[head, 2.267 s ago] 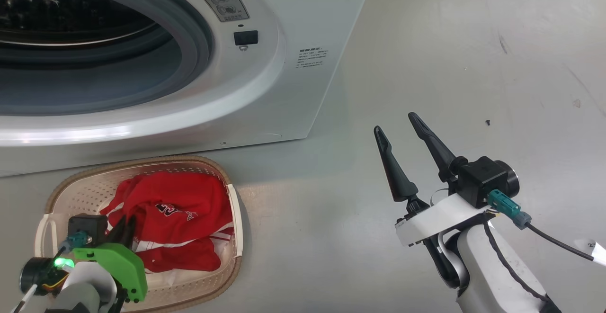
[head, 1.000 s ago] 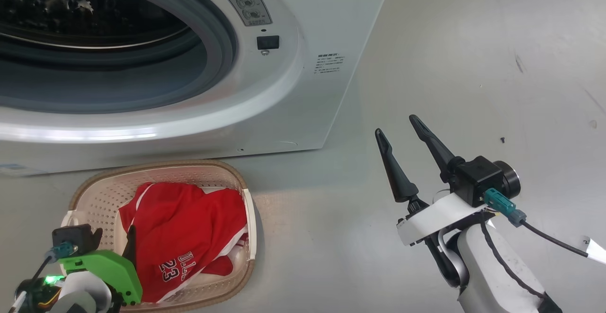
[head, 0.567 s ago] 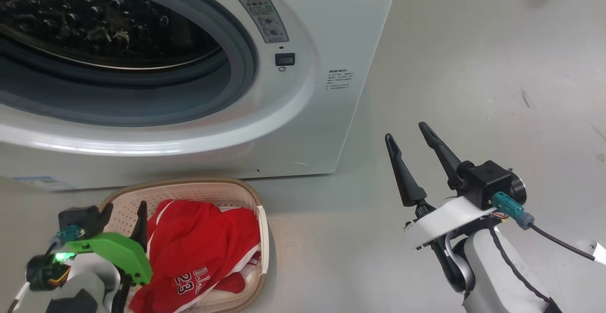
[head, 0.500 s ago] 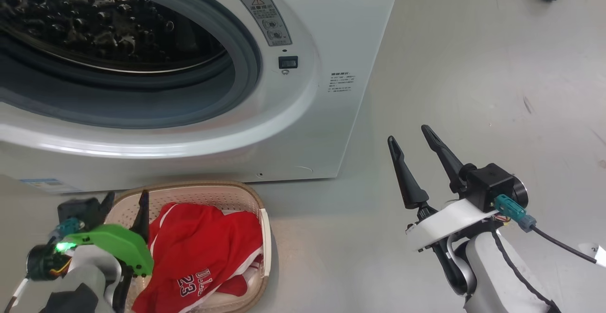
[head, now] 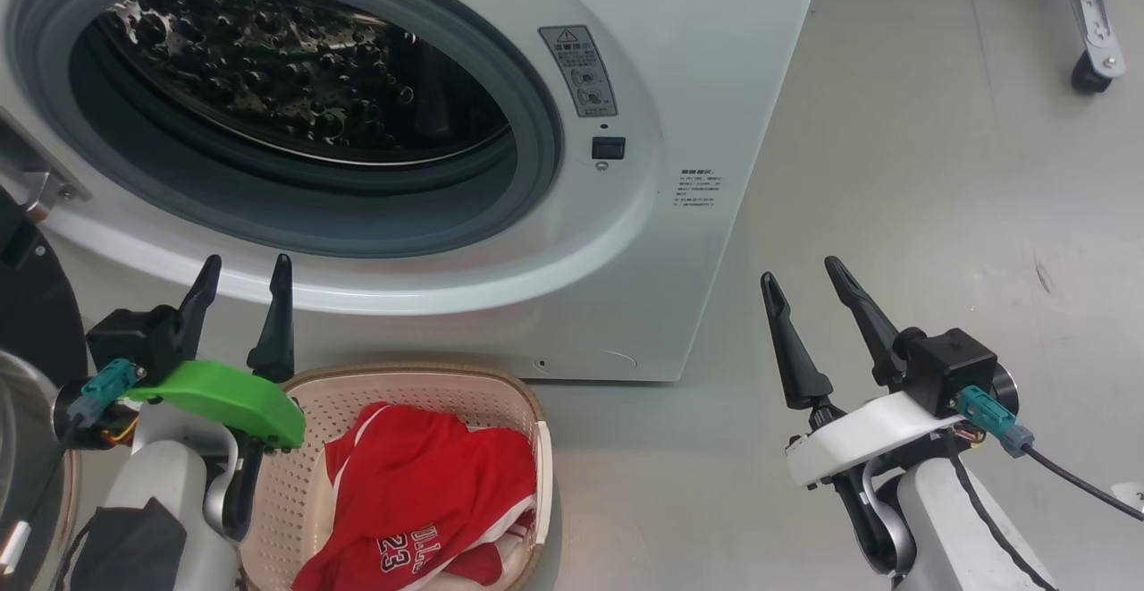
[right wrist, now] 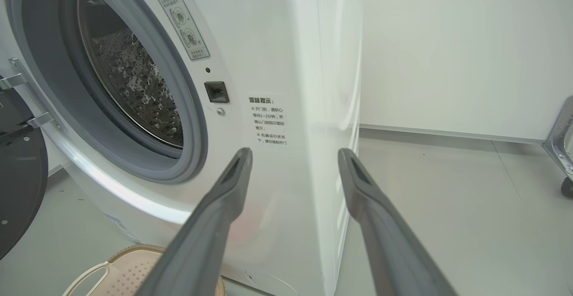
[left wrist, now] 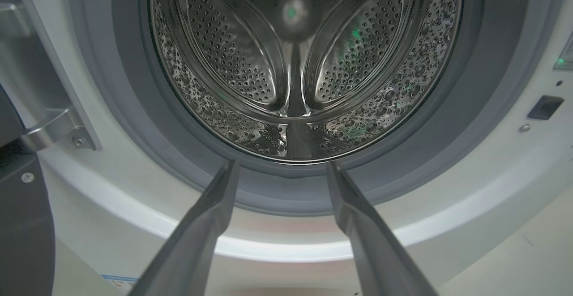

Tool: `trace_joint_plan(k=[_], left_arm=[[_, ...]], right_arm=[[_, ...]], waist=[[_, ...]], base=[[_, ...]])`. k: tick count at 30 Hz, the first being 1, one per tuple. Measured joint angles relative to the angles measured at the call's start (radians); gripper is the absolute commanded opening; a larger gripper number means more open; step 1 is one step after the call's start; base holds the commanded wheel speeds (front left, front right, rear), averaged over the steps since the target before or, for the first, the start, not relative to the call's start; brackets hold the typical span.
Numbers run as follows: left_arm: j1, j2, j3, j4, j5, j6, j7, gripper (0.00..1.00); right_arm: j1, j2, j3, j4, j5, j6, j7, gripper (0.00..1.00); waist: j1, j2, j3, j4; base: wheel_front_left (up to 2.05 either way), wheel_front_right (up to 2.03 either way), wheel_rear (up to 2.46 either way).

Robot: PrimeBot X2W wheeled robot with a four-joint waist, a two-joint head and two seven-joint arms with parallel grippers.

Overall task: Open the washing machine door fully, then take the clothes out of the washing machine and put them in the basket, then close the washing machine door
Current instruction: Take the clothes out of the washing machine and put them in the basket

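1. The washing machine [head: 706,28]: white front-loader, filling 10 to 12 o'clock of your head view. You look into its studded steel drum [left wrist: 291,63] through the grey rubber ring [head: 313,229].
2. The washing machine door [right wrist: 20,184]: swung open on its metal hinge bracket [left wrist: 58,128]. Its black rim sits at 9 o'clock of your head view, off the machine's left side.
3. The basket [head: 393,399]: cream, perforated, brown rim. It stands on the floor [head: 894,215] at 6 to 7 o'clock, just in front of the machine's base.
4. The clothes [head: 429,493]: red with white trim, "23" readable, heaped inside the basket toward its right end.
5. Your left gripper [head: 248,265]: at 8 o'clock, jaws spread wide with nothing between them. The tips point at the lower edge of the opening, and its arm crosses the basket's left end in the head view.
6. Your right gripper [head: 801,271]: at 4 o'clock, jaws spread wide and empty. It hangs over bare floor, well apart from the basket, beside the machine's right front corner.
7. Fittings: the black latch slot [head: 608,147] at 3 o'clock of the opening, with the warning label [head: 578,71] just above it.
8. Castor [head: 1090,81]: on a metal leg at 2 o'clock.
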Motion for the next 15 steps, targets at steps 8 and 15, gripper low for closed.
trace_joint_plan(k=[8, 15], left_arm=[[0.08, -0.003, 0.018, -0.133, 0.016, 0.0, 0.0, 1.0], [0.166, -0.006, 0.032, -0.204, 0.026, 0.0, 0.0, 1.0]], right_arm=[[0.018, 0.0, -0.007, -0.01, 0.0, 0.006, 0.0, 1.0], [0.038, 0.001, -0.011, -0.024, 0.0, 0.009, 0.0, 1.0]], waist=[[0.0, 0.0, -0.051, 0.028], [0.0, 0.0, -0.083, 0.032]], base=[[0.0, 0.0, 0.0], [0.0, 0.0, 0.0]])
